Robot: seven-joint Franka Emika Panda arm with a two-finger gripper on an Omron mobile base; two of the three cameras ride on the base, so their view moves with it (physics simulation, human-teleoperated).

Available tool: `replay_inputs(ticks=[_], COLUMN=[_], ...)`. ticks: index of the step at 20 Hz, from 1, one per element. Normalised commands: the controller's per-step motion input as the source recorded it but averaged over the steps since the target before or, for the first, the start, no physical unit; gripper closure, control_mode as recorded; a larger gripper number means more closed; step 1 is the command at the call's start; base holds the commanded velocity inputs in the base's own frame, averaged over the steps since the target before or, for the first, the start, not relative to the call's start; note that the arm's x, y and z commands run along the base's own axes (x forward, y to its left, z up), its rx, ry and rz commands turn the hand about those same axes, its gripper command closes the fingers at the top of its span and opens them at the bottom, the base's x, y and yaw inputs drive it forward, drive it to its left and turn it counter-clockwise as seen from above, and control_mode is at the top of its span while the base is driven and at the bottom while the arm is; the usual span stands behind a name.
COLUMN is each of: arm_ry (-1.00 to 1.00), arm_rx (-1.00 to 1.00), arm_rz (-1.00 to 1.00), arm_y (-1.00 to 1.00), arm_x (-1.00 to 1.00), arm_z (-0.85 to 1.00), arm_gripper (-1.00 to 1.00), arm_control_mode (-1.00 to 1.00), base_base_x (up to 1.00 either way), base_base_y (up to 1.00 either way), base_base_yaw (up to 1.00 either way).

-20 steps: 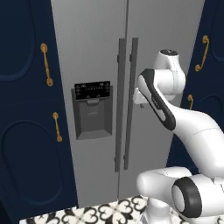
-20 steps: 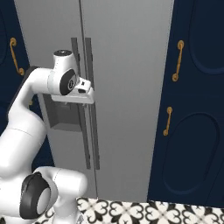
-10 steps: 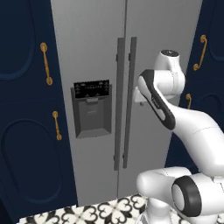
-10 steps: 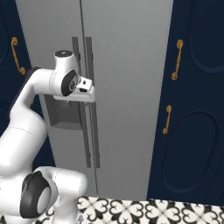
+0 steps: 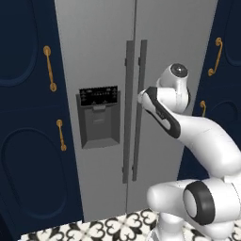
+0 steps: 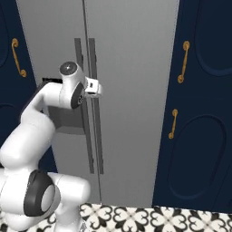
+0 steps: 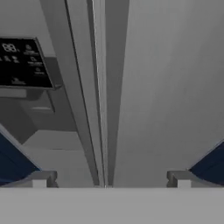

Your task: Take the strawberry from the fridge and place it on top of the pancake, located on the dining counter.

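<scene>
- Two doors on the fridge (image 5: 103, 61), both shut; the strawberry would be behind them, so I can't say where it sits.
- Handles (image 5: 135, 108): two long dark vertical bars side by side at the centre seam.
- Dispenser (image 5: 99, 117): black panel with a recess under it, set in the left door just beside the handles.
- Gripper (image 7: 109, 181): jaws spread wide with nothing between them, pointed straight at the handles (image 7: 94, 96) from close by. Hand view has one fingertip (image 7: 41, 179) at the lower left and the other at the lower right, the handle bars running down between them. Can't tell if anything is touching yet.
- Arm (image 5: 188, 132) comes up from the base and bends in toward the right door; the hand (image 6: 90, 86) sits at handle height, just beside the bars.
- Navy cabinets (image 5: 28, 117) with brass handles (image 5: 49, 68) flank the fridge on both sides.
- Floor (image 6: 149, 217): black-and-white patterned tile.
</scene>
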Motion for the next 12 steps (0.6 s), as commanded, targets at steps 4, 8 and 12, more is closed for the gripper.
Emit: replay_inputs(ticks=[4, 8, 12], arm_ry=[-0.21, -0.18, -0.10], arm_rx=[0.00, 0.00, 0.00], arm_rz=[0.00, 0.00, 0.00], arm_y=[0.00, 0.00, 0.00], arm_x=[0.66, 0.73, 0.60], arm_z=[-0.01, -0.10, -0.01], arm_gripper=[-1.00, -1.00, -1.00], arm_control_mode=[-1.00, -1.00, -1.00], base_base_x=[0.00, 0.00, 0.00], base_base_y=[0.00, 0.00, 0.00], base_base_yaw=[0.00, 0.00, 0.00])
